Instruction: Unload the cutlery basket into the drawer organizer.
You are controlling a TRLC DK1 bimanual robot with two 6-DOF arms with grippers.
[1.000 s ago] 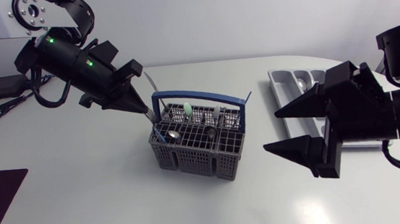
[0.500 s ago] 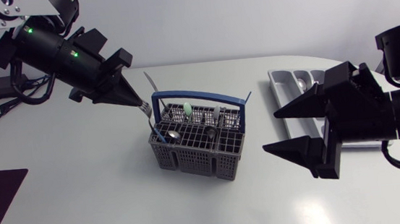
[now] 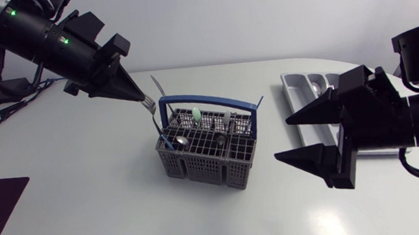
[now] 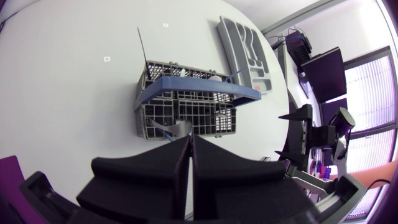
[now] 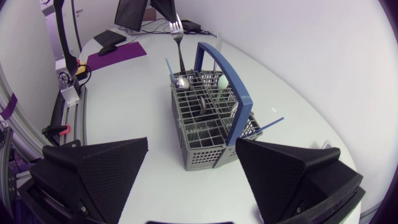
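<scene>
Up goes the left end effector point(image 3: 141, 101), pinching the fork point(image 5: 178, 43) tight — it's nearly out of the basket point(image 3: 205, 160). Next, lift it clear and carry it to the organizer point(image 3: 298, 87) — the right end effector point(image 3: 281, 137) is wide open.

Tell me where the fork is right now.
In the head view the fork is pinched in the left gripper, at the left, over the cutlery basket's near-left corner, beside the leaning knife.
</scene>
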